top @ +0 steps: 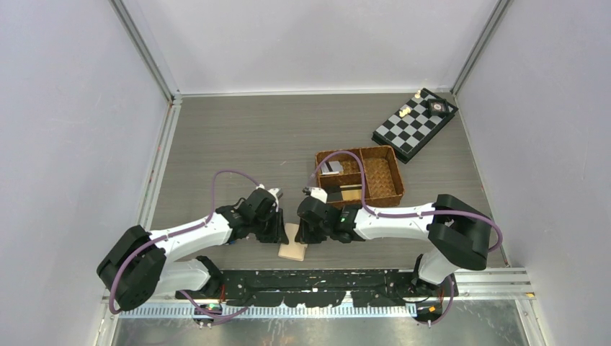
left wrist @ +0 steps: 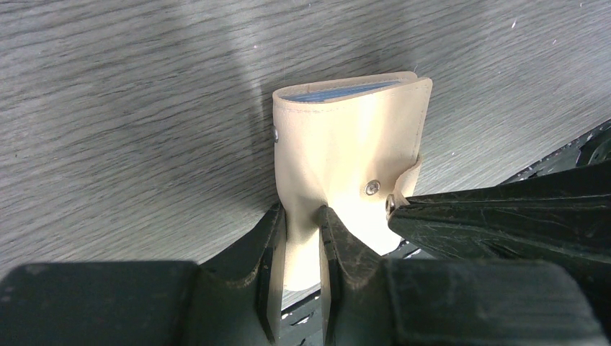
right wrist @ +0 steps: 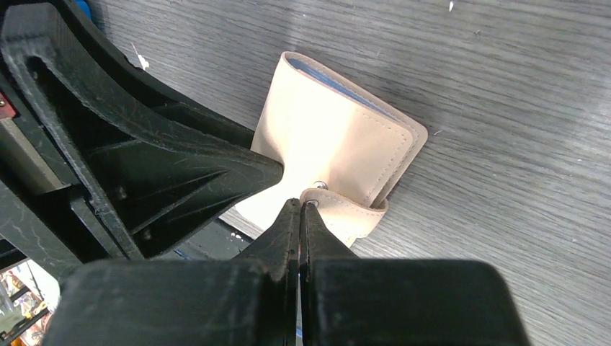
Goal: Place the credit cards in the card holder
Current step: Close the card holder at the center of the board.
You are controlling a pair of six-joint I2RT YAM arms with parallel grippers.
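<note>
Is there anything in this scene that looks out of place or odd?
Only the card holder: its snap tab is undone and clamped in the shut right gripper, while the left gripper pinches its near edge. Nothing looks spilled or damaged.

Grey wood-grain table boxed in by plain pale walls at nine, twelve and three o'clock. Aluminium posts at eleven and one. Metal ledge at six. Even, soft light.

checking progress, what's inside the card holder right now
The card holder is folded nearly shut. Only the pale blue pocket edges show at its open top. No card pokes out there. Whether any card sits deeper inside is hidden by the fold.
</note>
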